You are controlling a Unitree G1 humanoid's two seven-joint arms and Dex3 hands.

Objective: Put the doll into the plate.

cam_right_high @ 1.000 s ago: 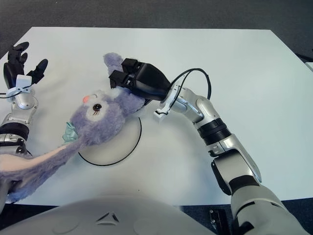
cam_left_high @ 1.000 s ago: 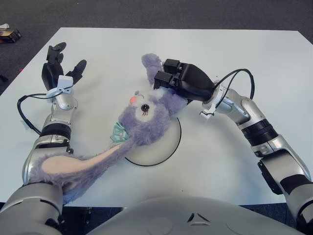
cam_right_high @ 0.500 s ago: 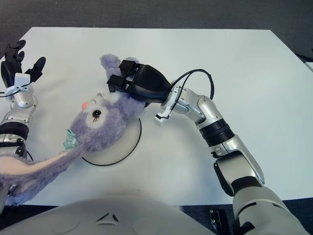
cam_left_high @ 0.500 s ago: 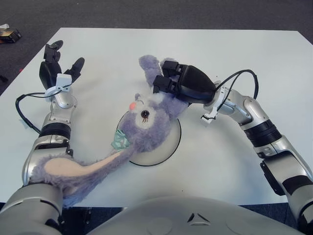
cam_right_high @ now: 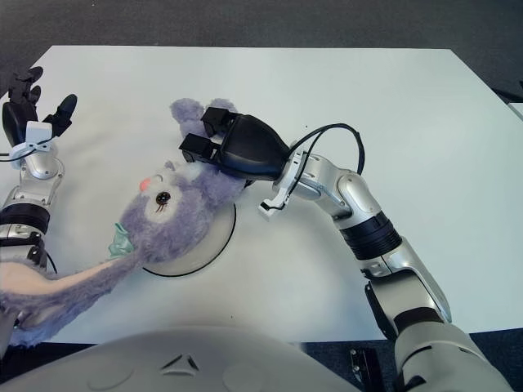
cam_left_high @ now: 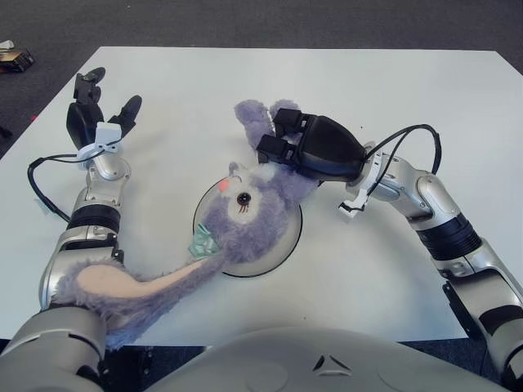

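Purple and fluffy, the doll (cam_left_high: pixel 245 208) is a soft bunny with a black eye and a pink nose. Its head lies on the white plate (cam_left_high: pixel 282 245), which has a thin dark rim and sits in the middle of the white worktop (cam_left_high: pixel 409 98). One long ear (cam_left_high: pixel 131 286) with a pink inside reaches down off the plate toward the near edge of the worktop, at the robot's left arm. The doll's paws stick up past the plate.

The right robot hand (cam_left_high: pixel 282 139) is black. Its fingers are curled around the fluffy part of the doll just above the head, holding it. A black cable (cam_left_high: pixel 409 139) loops over the wrist behind it.

The left robot hand (cam_left_high: pixel 94 110) is far to the left of the doll, well apart from it. Its fingers are spread wide and it holds nothing.
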